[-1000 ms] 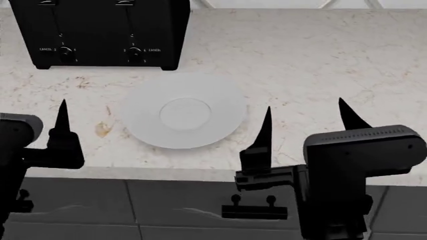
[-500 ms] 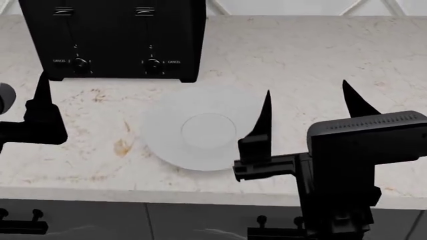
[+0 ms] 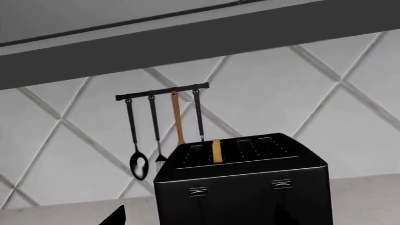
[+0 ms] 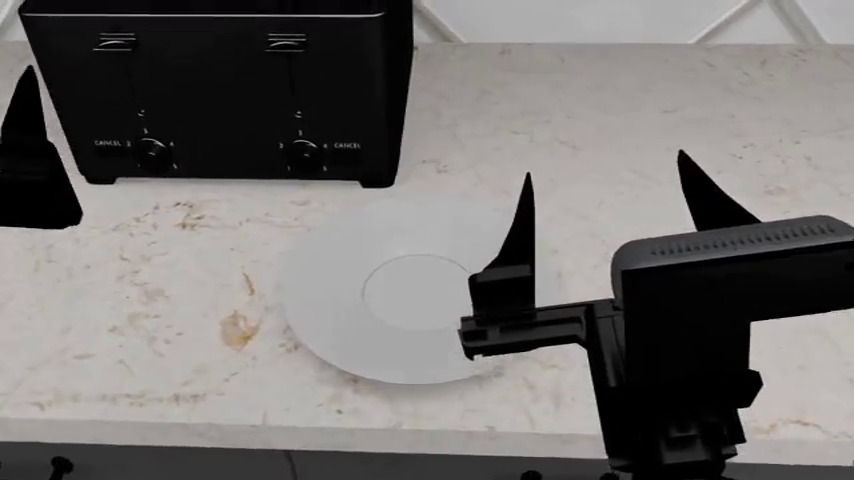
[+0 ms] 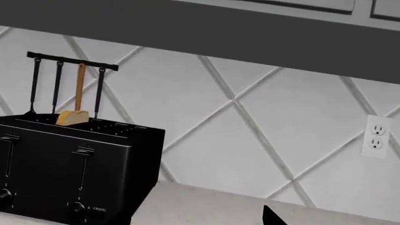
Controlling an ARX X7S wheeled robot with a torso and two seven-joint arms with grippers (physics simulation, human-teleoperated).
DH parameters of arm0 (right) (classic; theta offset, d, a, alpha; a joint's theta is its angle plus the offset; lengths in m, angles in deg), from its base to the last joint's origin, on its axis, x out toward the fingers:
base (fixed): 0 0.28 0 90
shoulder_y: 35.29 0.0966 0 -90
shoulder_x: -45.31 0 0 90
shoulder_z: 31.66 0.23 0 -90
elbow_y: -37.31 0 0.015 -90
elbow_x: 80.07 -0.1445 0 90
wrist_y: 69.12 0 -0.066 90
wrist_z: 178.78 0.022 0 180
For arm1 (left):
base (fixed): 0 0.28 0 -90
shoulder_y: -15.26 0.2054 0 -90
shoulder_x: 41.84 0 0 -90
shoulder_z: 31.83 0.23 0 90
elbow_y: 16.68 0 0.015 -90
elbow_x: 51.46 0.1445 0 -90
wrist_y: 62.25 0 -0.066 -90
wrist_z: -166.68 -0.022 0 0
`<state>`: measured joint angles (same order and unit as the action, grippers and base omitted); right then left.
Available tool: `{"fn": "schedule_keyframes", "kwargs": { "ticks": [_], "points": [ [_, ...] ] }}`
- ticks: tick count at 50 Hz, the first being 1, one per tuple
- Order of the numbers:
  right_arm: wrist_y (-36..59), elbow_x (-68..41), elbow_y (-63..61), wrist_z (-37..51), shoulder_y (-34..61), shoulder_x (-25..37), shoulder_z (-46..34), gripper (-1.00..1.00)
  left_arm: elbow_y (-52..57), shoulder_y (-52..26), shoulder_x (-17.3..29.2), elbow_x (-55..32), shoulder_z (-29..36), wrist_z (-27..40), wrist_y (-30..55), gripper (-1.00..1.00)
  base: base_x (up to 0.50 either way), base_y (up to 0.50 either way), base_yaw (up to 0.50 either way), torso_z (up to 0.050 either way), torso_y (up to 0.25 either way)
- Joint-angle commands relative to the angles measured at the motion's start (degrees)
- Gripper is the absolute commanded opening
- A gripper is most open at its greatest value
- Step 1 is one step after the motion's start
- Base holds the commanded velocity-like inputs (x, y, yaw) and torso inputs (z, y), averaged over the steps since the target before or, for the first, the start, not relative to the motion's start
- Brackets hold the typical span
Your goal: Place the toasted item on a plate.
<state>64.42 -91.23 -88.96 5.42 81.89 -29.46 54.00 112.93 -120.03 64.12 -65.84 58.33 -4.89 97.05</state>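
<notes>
black toaster (image 5: 69,173) on pale counter (image 5: 206,206) | bread slice (image 5: 74,117) sticking up from slot | utensil rack (image 5: 65,62) behind | wall outlet (image 5: 375,136) far side

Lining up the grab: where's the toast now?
The toast is sticking up from a slot in the top of the black toaster, behind the plate.

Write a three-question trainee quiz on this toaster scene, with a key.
1. True or false: the toasted item already lies on the plate.
2. What stands directly behind the plate on the counter? A) kettle B) toaster C) bowl
3. Fill in: the right gripper hovers with its fingers ____.

Key: 1 false, it sticks up from a toaster slot. 2 B. 3 open, holding nothing.
</notes>
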Motion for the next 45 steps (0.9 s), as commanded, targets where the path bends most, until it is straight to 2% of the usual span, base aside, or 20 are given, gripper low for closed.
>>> {"fn": "schedule_keyframes", "kwargs": {
  "ticks": [1, 23, 45],
  "points": [
    [-0.92, -0.37, -0.58, 0.24, -1.16, 0.18, 0.28, 1.00, 1.31, -4.15, 0.92, -1.31, -1.27, -0.51, 4.10, 1.00, 0.15, 0.02, 0.00, 0.000, 0.000],
    [-1.31, -0.91, 0.01, 0.43, -0.25, 0.13, -0.83, 1.00, 3.69, -8.64, 2.15, -2.68, -2.48, -0.35, 9.62, 1.00, 0.16, 0.02, 0.00, 0.000, 0.000],
    [-0.67, -1.65, -1.16, 1.10, -0.26, 0.45, -1.00, 1.00, 6.51, -8.60, 1.78, -4.20, -5.56, -0.21, 12.78, 1.00, 0.19, 0.02, 0.00, 0.000, 0.000]
  ]
}}
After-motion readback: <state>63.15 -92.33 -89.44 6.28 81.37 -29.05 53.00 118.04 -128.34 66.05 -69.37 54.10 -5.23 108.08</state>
